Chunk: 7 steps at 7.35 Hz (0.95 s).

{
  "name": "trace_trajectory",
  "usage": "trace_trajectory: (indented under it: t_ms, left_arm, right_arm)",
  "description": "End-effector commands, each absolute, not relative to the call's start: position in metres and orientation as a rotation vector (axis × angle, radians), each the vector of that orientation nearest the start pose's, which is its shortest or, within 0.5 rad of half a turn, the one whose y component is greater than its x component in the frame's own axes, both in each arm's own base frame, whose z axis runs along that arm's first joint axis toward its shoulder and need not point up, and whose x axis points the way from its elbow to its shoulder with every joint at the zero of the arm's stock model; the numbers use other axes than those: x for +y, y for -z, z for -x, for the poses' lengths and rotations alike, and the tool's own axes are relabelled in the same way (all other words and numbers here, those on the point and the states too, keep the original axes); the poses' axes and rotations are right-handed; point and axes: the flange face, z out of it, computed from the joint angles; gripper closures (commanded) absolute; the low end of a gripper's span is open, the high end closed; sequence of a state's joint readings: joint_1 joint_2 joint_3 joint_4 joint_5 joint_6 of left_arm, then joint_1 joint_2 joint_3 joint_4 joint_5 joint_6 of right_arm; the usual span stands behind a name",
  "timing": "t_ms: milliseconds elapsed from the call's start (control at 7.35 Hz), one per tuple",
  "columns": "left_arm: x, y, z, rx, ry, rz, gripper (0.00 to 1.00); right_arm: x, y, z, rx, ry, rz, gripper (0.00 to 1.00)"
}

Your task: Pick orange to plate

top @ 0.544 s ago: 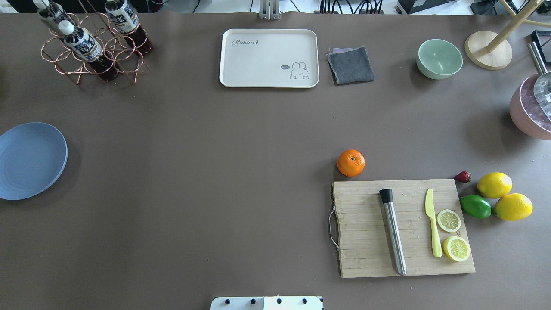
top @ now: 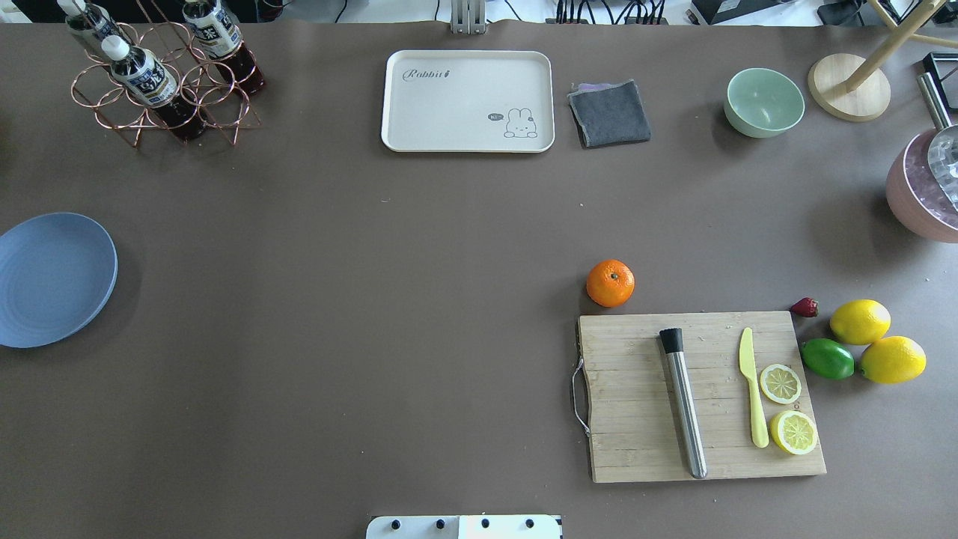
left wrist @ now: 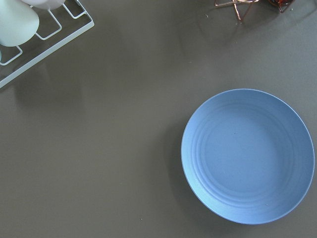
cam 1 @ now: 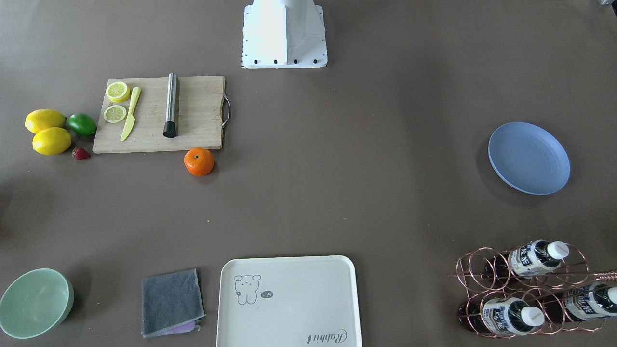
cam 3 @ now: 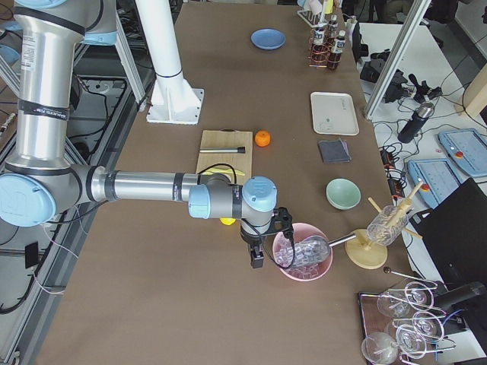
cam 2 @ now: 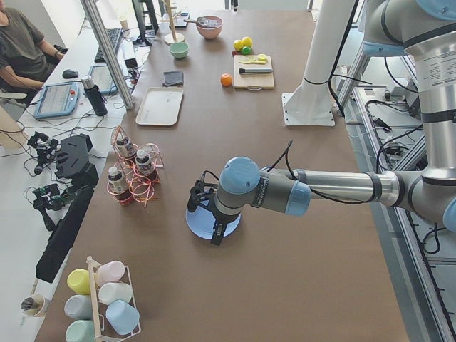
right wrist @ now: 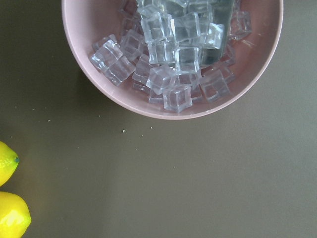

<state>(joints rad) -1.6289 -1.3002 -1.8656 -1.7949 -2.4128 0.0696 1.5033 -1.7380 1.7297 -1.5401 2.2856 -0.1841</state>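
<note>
Nothing on the desk [top: 374, 299] has shifted since half a second ago: every object in the overhead view sits exactly where it was.

The orange [top: 610, 283] is small, round and bright, with a glossy skin and a tiny dark stem dimple facing up. It rests on the desk on the robot's right, just beside the far edge of the wooden cutting board [top: 636, 404], near the corner with the metal handle. The plate [top: 52, 281] is shallow and pale blue with faint concentric rings. It lies empty on the left part of the desk, well apart from the orange.

The left gripper [cam 2: 214, 231] hangs over the plate, and its wrist camera looks straight down on the rings. The right gripper [cam 3: 256, 258] hangs beside the pink bowl of ice cubes [right wrist: 84, 64], near two lemons [right wrist: 10, 218]. Both grippers show only in the side views, so I cannot tell how wide their fingers stand.
</note>
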Motion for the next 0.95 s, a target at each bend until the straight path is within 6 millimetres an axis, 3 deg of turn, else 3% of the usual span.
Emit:
trace_trajectory:
  t_ms: [0, 272, 816]
  left_arm:
    - [-0.376, -0.609, 0.080, 0.823, -0.114, -0.295, 0.02]
    - [-0.385, -0.606, 0.068, 0.828, -0.144, -0.288, 0.04]
    - [-0.385, -0.606, 0.068, 0.828, -0.145, -0.289, 0.04]
  right_arm:
    - [-0.426, -0.657, -0.039, -0.714, 0.249, -0.064, 0.00]
    - [-0.427, -0.657, -0.039, -0.714, 0.250, -0.067, 0.00]
    - [-0.428, -0.656, -0.039, -0.714, 0.253, -0.067, 0.00]
